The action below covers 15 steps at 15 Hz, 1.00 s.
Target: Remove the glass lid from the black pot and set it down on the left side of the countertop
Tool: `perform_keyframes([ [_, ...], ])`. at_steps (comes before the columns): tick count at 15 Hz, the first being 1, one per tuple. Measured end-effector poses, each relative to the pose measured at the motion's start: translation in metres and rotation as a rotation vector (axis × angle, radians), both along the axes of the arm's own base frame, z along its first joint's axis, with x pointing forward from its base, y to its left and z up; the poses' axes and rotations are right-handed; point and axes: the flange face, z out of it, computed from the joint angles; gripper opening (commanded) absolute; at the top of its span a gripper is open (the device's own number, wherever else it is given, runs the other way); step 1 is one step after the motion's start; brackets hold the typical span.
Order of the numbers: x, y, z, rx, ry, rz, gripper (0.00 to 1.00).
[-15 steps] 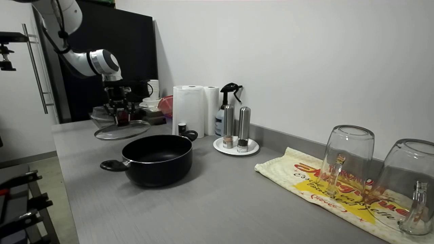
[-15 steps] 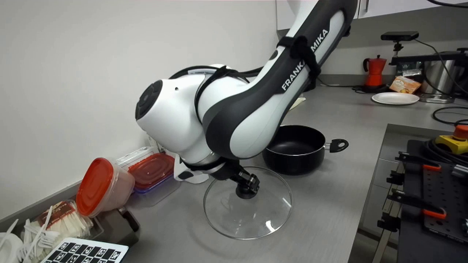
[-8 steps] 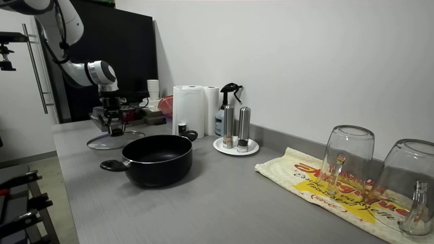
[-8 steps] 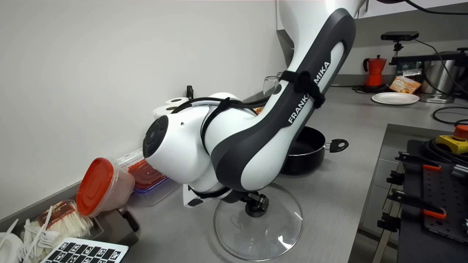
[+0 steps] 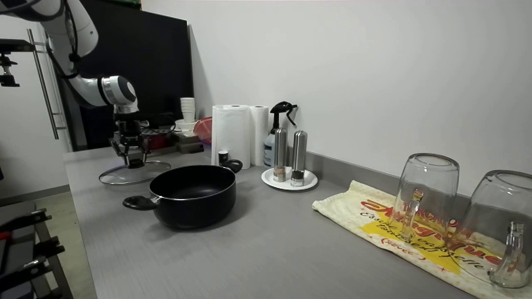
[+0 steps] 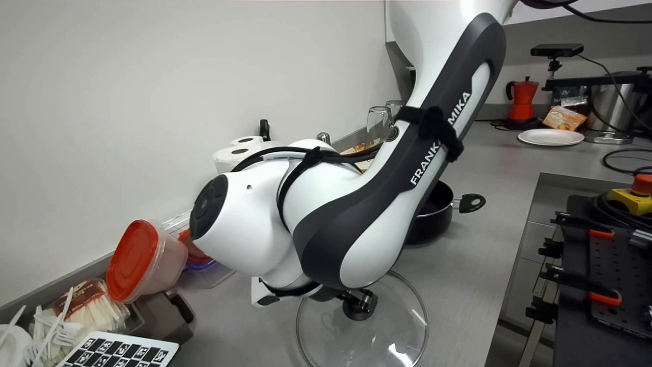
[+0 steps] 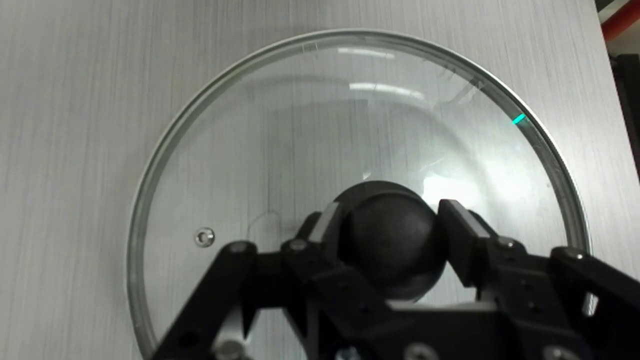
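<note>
The glass lid is shown clear of the black pot, which is seen uncovered; in an exterior view part of the pot is hidden by the arm. The lid is located over the grey countertop, apart from the pot but near it, on what is judged to be the left side meant by the task, and close to the long edge seen in the wrist view.

The lid's black knob is held by the gripper: the pads are brought in to the knob's width, one against each side, and no gap is made out between them and it.

The removal is judged to be done and the carry to the side to be complete or very nearly so. Whether the lid's rim is rested on the surface or is held just above it cannot be told. What is left is judged to be little: any gap is to be closed by a gentle lowering, the knob is to be released, and the gripper is to be raised straight up so the lid is not dragged. The release is not yet made.
</note>
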Motion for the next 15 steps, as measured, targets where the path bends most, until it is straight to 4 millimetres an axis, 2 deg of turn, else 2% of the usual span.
perform_keyframes([
  [6,-0.009,0.004,-0.001,0.023,0.039,-0.106,0.26],
  [15,-0.014,0.003,-0.001,0.016,0.074,-0.138,0.26],
])
